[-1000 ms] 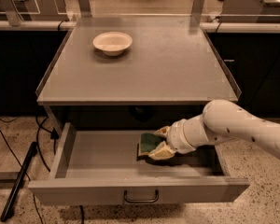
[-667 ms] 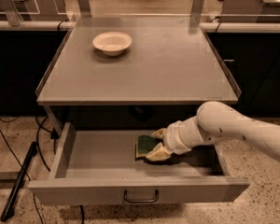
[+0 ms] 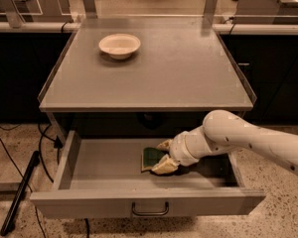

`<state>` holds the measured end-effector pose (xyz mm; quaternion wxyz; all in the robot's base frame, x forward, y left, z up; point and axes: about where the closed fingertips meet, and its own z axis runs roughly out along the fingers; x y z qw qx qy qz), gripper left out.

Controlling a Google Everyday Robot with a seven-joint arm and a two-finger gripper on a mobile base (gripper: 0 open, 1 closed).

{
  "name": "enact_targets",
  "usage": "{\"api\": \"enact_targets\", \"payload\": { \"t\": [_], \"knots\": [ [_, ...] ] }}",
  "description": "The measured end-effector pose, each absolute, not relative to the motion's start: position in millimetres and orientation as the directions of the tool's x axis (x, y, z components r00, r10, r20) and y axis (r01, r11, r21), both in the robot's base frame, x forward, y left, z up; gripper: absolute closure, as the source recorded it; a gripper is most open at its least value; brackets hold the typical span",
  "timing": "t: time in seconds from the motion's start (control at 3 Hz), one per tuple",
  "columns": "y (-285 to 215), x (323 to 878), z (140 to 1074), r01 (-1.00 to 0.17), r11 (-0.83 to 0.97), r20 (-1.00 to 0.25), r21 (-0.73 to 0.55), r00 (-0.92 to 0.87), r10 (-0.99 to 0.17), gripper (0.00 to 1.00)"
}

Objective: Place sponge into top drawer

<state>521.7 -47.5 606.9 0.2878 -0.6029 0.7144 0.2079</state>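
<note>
Inside the wide, shallow grey metal top drawer, which stands pulled out beneath the table, the small dark green and yellow sponge sits a little right of the middle. The cream two-finger gripper is down in the drawer with it. One finger lies along the far edge of the sponge and the other along its near edge, so the claw is pinching the sponge between them. Whether the sponge rests on the drawer floor or hangs just above it, I cannot tell. The white, rounded arm reaches in from the right, crossing over the drawer's right side. The dark bar handle sits at the centre of the flat front panel. On the grey square table above, a cream round bowl stands upright near the far left corner, well apart from the gripper.
</note>
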Motion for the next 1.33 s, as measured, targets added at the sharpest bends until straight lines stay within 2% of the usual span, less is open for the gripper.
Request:
{"api": "enact_targets", "payload": {
  "t": [1.0,1.33],
  "knots": [
    [-47.5,521.6,606.8,-0.981,0.186,-0.662,-0.050,-0.107,-0.742,0.19],
    [-47.4,521.6,606.8,-0.981,0.186,-0.662,-0.050,-0.107,-0.742,0.00]
  ]
}}
